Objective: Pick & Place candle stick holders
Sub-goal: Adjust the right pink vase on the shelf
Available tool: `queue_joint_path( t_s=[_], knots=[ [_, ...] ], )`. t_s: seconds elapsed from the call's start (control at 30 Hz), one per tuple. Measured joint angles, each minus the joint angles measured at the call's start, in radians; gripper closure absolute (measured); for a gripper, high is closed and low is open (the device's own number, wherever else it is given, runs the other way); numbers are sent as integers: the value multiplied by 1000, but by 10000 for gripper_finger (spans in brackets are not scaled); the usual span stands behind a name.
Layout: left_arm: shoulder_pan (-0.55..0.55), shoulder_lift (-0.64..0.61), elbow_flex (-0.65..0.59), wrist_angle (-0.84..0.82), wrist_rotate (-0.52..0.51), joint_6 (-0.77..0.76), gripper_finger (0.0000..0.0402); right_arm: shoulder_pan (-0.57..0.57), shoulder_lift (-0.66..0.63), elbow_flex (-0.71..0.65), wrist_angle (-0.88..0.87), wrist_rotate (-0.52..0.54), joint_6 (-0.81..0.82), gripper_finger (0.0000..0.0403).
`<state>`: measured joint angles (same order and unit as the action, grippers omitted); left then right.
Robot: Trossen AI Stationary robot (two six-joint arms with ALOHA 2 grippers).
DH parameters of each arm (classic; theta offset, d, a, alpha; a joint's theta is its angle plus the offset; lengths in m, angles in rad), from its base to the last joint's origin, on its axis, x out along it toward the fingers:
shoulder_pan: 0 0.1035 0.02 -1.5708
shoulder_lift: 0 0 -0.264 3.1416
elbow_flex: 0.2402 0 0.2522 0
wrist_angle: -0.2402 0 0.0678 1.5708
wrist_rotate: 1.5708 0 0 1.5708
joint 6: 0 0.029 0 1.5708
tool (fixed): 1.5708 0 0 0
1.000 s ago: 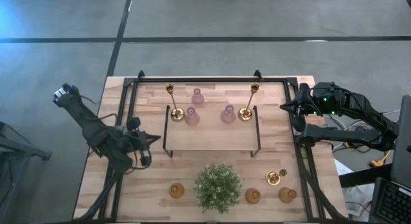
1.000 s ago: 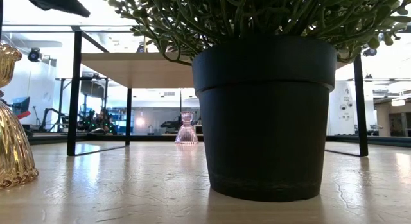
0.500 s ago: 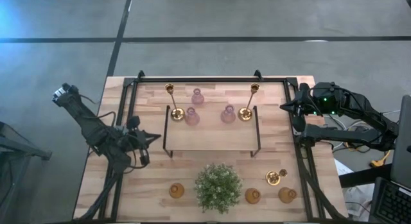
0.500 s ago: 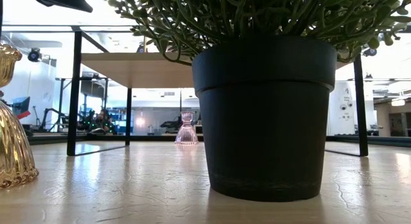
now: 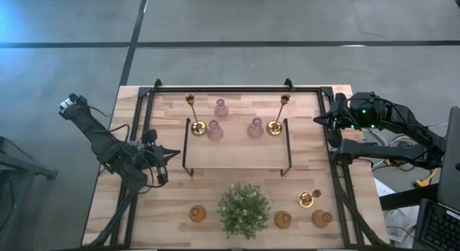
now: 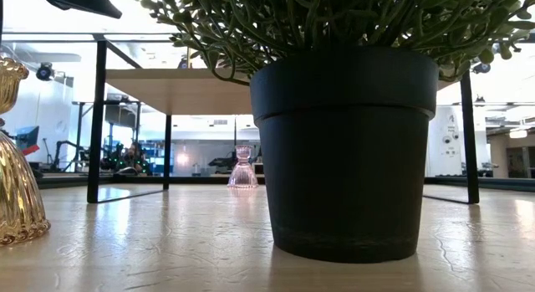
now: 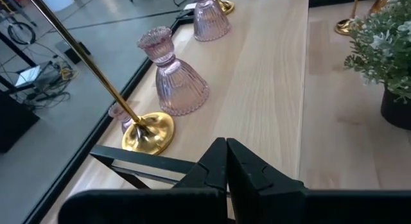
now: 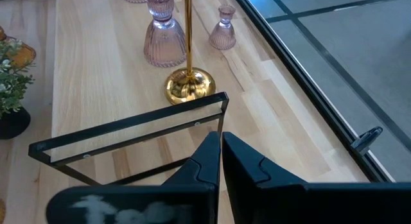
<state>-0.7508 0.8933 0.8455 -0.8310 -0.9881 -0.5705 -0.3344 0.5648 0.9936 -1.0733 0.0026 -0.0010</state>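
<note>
Two slim brass candle stick holders (image 5: 192,114) (image 5: 279,113) and two pink glass ones (image 5: 214,130) (image 5: 255,127) stand on a raised wooden shelf (image 5: 237,154). A third pink one (image 5: 221,107) stands on the table behind it. Near the front edge stand amber glass holders (image 5: 198,213) (image 5: 282,220) (image 5: 321,218) and a short brass one (image 5: 309,199). My left gripper (image 5: 175,154) hovers shut at the shelf's left end, its fingertips (image 7: 226,147) short of a brass base (image 7: 149,131). My right gripper (image 5: 316,120) hovers shut at the shelf's right end, short of the other brass base (image 8: 188,86).
A bushy green plant in a black pot (image 5: 244,210) stands at the middle of the near edge and fills much of the low view (image 6: 343,150). The shelf's black frame legs (image 6: 98,116) stand on the table. A black rail (image 5: 223,88) runs along the far edge.
</note>
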Motion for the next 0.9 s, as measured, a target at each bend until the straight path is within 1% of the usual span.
queue_joint_path(
  t_s=[0.3, 0.4, 0.73, 0.9],
  knots=[
    [0, 2, 0, 1, 1, -2, 396, 0, 0, 0, 0, 0, 0, 390],
    [1, 7, 0, 26, 1, -5, 396, 0, 0, 0, 0, 0, 0, 390],
    [1, 36, 0, 196, 28, 167, 396, 0, 0, 0, 0, 0, 0, 390],
    [1, 40, 0, 210, 26, 181, 396, 0, 0, 0, 0, 0, 0, 390]
  ],
)
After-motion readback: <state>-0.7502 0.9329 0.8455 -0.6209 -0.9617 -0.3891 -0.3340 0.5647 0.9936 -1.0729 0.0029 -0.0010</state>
